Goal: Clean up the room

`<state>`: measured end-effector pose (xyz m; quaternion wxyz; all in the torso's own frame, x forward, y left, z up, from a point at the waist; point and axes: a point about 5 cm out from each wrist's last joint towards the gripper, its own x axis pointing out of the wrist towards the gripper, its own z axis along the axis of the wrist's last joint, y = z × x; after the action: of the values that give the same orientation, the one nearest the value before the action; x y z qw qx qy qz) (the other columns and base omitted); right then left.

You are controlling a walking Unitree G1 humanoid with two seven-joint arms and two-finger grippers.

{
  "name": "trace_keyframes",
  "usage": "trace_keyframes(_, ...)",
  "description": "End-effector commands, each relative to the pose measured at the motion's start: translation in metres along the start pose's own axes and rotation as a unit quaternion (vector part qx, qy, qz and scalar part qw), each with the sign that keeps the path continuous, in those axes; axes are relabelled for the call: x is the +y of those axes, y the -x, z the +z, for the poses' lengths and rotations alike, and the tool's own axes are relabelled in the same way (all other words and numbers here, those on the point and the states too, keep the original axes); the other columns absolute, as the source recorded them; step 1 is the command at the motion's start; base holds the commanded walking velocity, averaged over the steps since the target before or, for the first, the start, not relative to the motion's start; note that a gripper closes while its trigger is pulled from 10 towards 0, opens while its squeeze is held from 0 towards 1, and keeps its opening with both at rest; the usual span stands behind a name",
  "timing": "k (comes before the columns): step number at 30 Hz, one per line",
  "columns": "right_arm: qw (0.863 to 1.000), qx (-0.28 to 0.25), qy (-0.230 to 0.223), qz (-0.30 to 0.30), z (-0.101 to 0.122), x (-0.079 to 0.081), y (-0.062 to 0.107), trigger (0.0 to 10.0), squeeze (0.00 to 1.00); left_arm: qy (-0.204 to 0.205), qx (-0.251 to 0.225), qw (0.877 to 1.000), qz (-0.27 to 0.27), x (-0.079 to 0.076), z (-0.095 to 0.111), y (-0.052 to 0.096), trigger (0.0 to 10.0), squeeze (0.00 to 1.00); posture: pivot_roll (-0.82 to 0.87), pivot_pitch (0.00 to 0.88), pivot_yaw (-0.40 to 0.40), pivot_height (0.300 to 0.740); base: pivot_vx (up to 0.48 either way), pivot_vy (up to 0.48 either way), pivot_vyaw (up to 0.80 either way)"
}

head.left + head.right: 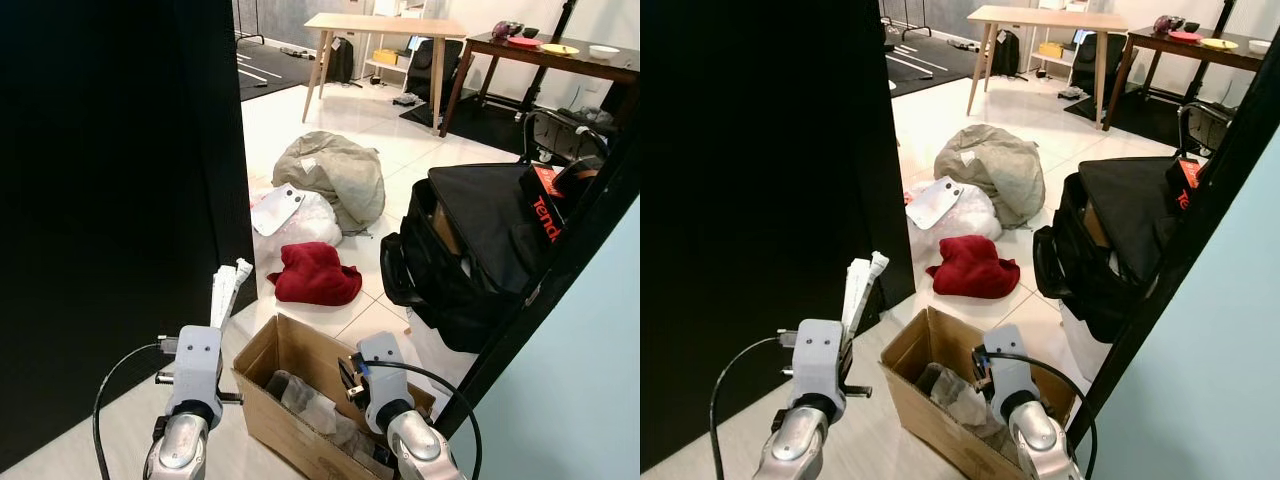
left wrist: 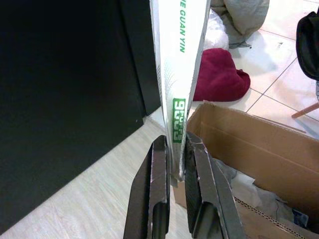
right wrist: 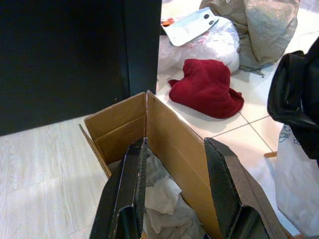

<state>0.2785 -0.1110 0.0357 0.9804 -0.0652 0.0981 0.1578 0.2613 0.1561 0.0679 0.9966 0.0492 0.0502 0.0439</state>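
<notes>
My left gripper [image 2: 174, 164] has its fingers pinched on a flat white carton [image 2: 180, 59] with green lettering, held upright just beside the cardboard box [image 1: 300, 350], on its side nearest the black partition [image 1: 120, 200]. I judge the job is dropping it in: swing over the box's open top, clear the near wall, then release. My right gripper [image 3: 174, 184] hovers over the box, fingers wide, holding nothing. The red cloth [image 1: 315, 273] waits beyond the box.
</notes>
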Motion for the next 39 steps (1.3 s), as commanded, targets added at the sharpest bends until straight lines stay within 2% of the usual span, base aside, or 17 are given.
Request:
trace_keyframes(1,1.000,0.012,-0.003,0.002,-0.006,0.002,0.002,10.0,0.00,-0.004,0.016,1.000,-0.002,0.000,-0.006,0.001,10.0,0.00,0.00,0.078,-0.024,0.740,0.000,0.000,0.00)
trace_keyframes(19,1.000,0.023,-0.008,0.000,-0.007,0.002,0.001,10.0,0.00,-0.012,0.022,1.000,-0.004,0.001,-0.007,-0.001,10.0,0.00,0.00,0.080,-0.019,0.740,0.000,0.000,-0.76)
trace_keyframes(25,0.999,0.041,-0.001,0.005,-0.012,0.002,0.001,10.0,0.00,-0.029,0.049,0.998,-0.005,0.006,-0.017,-0.001,10.0,0.00,0.01,0.077,-0.024,0.740,0.000,0.000,-0.80)
trace_keyframes(39,0.998,0.068,-0.016,-0.004,-0.024,0.001,0.005,10.0,0.00,-0.040,0.062,0.997,-0.014,0.012,-0.023,-0.001,10.0,0.00,0.00,0.069,-0.014,0.740,0.000,0.000,-0.80)
